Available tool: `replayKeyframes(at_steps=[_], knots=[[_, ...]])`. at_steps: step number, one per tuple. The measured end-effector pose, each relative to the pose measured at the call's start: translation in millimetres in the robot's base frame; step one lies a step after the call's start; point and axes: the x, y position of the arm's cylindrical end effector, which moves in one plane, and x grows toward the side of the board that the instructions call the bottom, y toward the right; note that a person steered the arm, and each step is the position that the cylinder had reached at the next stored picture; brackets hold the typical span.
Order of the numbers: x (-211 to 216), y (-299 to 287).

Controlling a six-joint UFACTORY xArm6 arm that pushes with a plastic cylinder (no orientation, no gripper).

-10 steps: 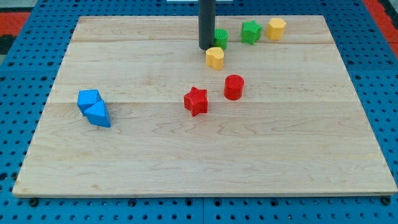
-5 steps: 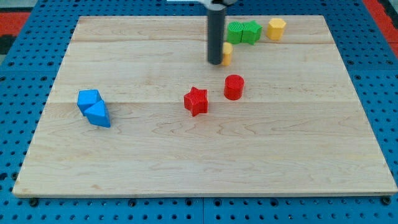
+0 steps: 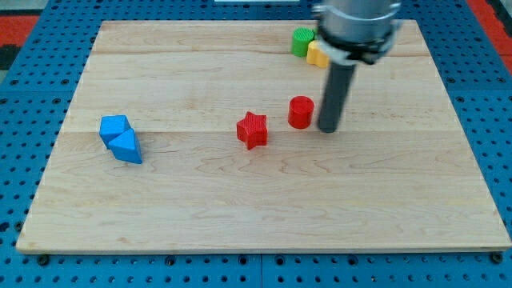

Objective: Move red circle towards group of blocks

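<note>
camera view | my tip just right of red circle | rod upright

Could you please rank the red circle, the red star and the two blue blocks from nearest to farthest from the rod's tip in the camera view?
Measured from my tip:
1. Red circle, just to the tip's left in the view, a small gap between them.
2. Red star, further left, near the board's middle.
3. Blue blocks, far at the view's left; the two touch, too close to rank apart.

bare board between red star and blue blocks, green block crowding top edge
</note>
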Motion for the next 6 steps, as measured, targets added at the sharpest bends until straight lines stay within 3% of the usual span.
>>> replayKeyframes(at_steps=[1, 4, 6], knots=[[-11.3, -18.2], [-104.9, -62.4], [-120.2, -101.2]])
